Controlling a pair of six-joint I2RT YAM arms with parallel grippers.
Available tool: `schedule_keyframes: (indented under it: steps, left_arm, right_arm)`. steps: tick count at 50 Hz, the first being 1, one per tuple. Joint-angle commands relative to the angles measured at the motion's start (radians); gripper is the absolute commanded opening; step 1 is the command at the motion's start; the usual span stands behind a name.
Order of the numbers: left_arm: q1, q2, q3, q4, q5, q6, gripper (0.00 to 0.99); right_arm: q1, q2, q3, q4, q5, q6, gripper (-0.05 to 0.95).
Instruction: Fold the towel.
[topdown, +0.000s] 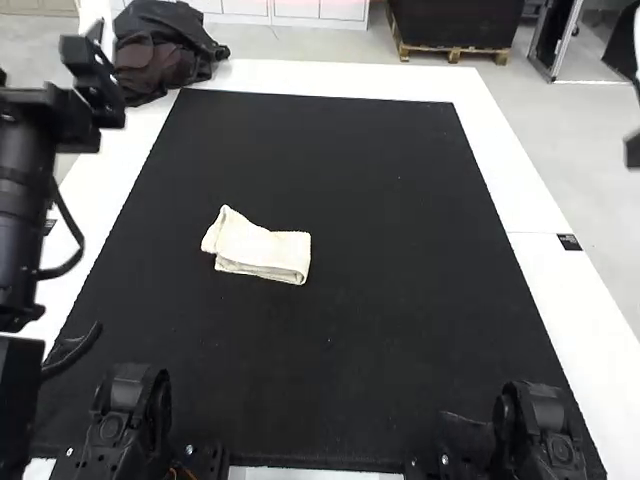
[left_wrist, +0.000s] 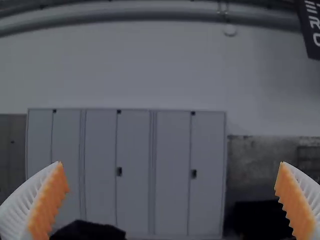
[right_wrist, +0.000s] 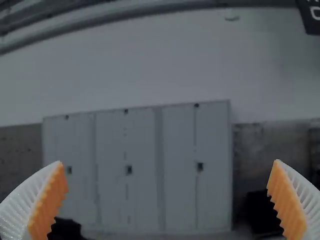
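Hanging above the table's left side in the high view, the left gripper (topdown: 95, 85) stands wide, its two white ribbed fingers with orange pads (left_wrist: 48, 200) set well apart in the left wrist view, nothing between them; beyond them rise grey cabinets (left_wrist: 171, 180) against a pale wall (left_wrist: 150, 65). Only part of the right gripper (topdown: 633, 150) edges into the high view at the far right; the right wrist view has its fingers spread just as wide, likewise with nothing held. Below and between the two arms lies the cream towel (topdown: 262, 250), folded into a short, thick strip; it rests left of the middle of the black mat (topdown: 350, 170), touched by neither gripper; its left end angles away to a raised-looking corner, its right end is squarer, and stacked layers show along the near edge. Around the mat runs the white tabletop (topdown: 550, 285); a small black label (topdown: 568, 242) sits on its right border; dark bunched fabric (topdown: 165, 50) lies at the far left corner.
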Motion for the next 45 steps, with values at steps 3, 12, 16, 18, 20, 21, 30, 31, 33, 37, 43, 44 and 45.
schedule_keyframes:
  steps: [3,12,16,18,20,21,30,31,33,37,43,44,45]
  left_arm:
    - [0.004,-0.006,0.015,-0.048,-0.052,-0.003,0.967]
    - [0.005,-0.006,-0.141,-0.008,-0.054,0.034,0.967]
    - [0.007,-0.006,-0.242,0.092,-0.094,0.096,0.967]
    - [0.008,-0.006,-0.296,0.153,-0.112,0.129,0.967]
    - [0.007,-0.006,-0.341,0.208,-0.112,0.159,0.967]
    - [0.007,-0.006,-0.364,0.243,-0.112,0.169,0.969]
    - [0.008,-0.006,-0.546,0.454,-0.129,0.241,0.967]
    - [0.008,-0.006,-0.566,0.467,-0.135,0.241,0.967]
    - [0.008,-0.006,-0.589,0.489,-0.141,0.241,0.967]
    - [0.008,-0.006,-0.640,0.544,-0.189,0.241,0.967]
    - [0.008,-0.006,-0.716,0.642,-0.325,0.241,0.967]
    - [0.008,-0.006,-0.729,0.654,-0.344,0.241,0.967]
    - [0.008,-0.004,-0.738,0.665,-0.355,0.241,0.967]
  right_arm:
    - [-0.009,-0.001,-0.003,-0.050,0.255,-0.080,0.92]
    - [0.010,-0.001,-0.206,-0.079,0.273,-0.139,0.92]
    - [0.020,-0.001,-0.322,-0.013,0.259,-0.143,0.92]
    - [0.025,-0.001,-0.385,0.039,0.259,-0.149,0.92]
    - [0.025,-0.001,-0.439,0.105,0.261,-0.151,0.92]
    - [0.025,-0.001,-0.470,0.136,0.269,-0.154,0.92]
    - [0.019,-0.002,-0.720,0.621,0.457,-0.223,0.92]
    - [0.019,-0.002,-0.749,0.664,0.457,-0.269,0.92]
    - [0.017,-0.002,-0.790,0.699,0.456,-0.307,0.92]
    - [0.017,-0.002,-0.875,0.754,0.463,-0.335,0.92]
    - [0.017,-0.002,-1.014,0.875,0.537,-0.393,0.92]
    - [0.017,-0.002,-1.034,0.897,0.551,-0.393,0.92]
    - [0.017,-0.002,-1.051,0.909,0.557,-0.393,0.92]
